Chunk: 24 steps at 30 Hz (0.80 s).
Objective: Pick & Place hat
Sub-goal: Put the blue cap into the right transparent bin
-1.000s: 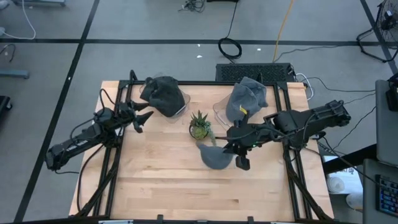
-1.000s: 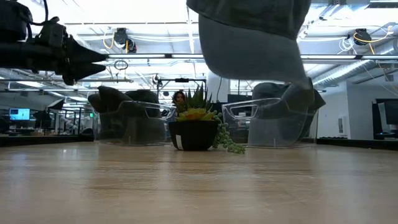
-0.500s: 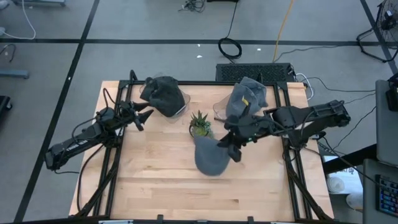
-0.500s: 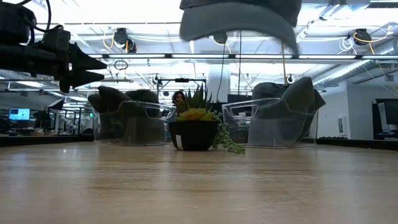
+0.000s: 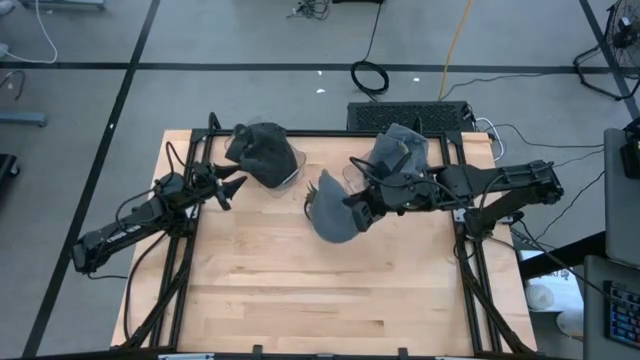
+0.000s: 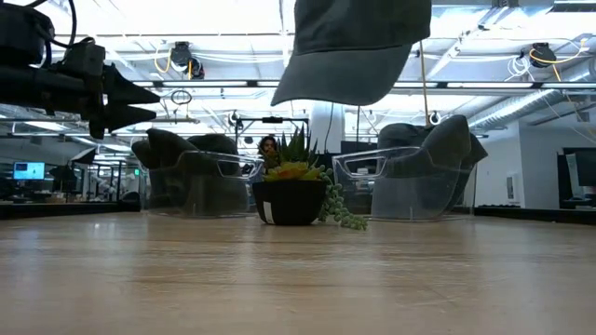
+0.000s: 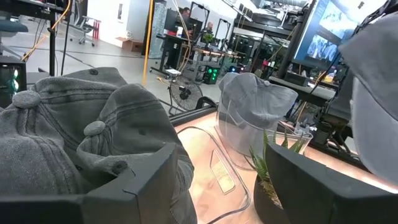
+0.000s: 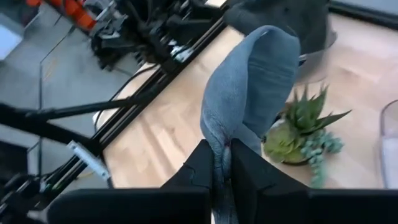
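A grey cap [image 5: 333, 208] hangs in the air over the table's middle, held by my right gripper [image 5: 360, 213]; in the low view the cap [image 6: 352, 46] is high above the potted succulent [image 6: 293, 191]. My right gripper [image 8: 222, 163] is shut on the cap [image 8: 249, 93]. My left gripper [image 5: 236, 186] is open near the table's left far side, beside a clear bin of grey caps [image 5: 263, 153]; those caps [image 7: 81, 143] fill the left part of its wrist view. A second clear bin with caps [image 5: 395, 155] stands at the far right. My right gripper pinches the grey cap's rear edge [image 8: 219, 149] between its two fingers [image 8: 202, 165], coming at a slant from the table's right side. The cap is lifted clear of the table and stretches away from the fingertips toward the table's left, its brim [image 6: 326, 88] drooping.
The succulent pot [image 5: 312, 205] sits near the table's middle far side, mostly covered by the cap in the high view. Black frame rails [image 5: 180, 250] run along the left and right table sides. Bare wood [image 5: 320, 290] spreads over the near half.
My right gripper has moved up and toward the table's far left, carrying the cap from near the table's middle right to above the succulent. The cap has swung and turned, its brim now pointing left. My left arm has shifted only slightly.
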Available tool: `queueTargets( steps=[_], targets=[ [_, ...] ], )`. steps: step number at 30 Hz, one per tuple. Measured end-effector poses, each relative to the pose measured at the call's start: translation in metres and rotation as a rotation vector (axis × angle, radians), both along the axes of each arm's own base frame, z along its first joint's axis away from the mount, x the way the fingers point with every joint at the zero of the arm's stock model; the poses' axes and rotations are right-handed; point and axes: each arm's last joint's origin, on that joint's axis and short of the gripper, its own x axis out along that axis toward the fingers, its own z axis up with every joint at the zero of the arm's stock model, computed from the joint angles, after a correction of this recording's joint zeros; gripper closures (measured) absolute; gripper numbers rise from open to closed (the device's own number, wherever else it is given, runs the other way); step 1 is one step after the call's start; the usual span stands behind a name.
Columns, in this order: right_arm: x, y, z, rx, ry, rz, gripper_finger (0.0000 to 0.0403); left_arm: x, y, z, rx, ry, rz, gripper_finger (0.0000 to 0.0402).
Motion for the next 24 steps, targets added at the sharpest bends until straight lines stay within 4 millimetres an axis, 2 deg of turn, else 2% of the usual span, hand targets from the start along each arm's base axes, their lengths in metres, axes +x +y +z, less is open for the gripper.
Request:
queueTargets(
  steps=[8,12,14,19,24],
  targets=[
    [0.0,-0.003,0.0,-0.031,-0.014,-0.094,0.0388,0.0,0.0,0.0,0.001,0.0,0.0,0.0149],
    [-0.001,-0.002,0.0,-0.068,0.0,-0.067,0.0388,0.0,0.0,0.0,0.001,0.0,0.0,0.0149],
    [-0.007,-0.003,0.003,-0.104,0.042,-0.053,0.0388,0.0,0.0,0.0,0.001,0.0,0.0,0.0149],
    [-0.029,-0.013,0.021,-0.229,0.158,-0.133,0.0388,0.0,0.0,0.0,0.001,-0.001,0.0,0.0149],
    [-0.044,-0.027,0.041,-0.285,0.187,-0.195,0.0388,0.0,0.0,0.0,0.001,-0.001,0.0,0.0149]
  ],
)
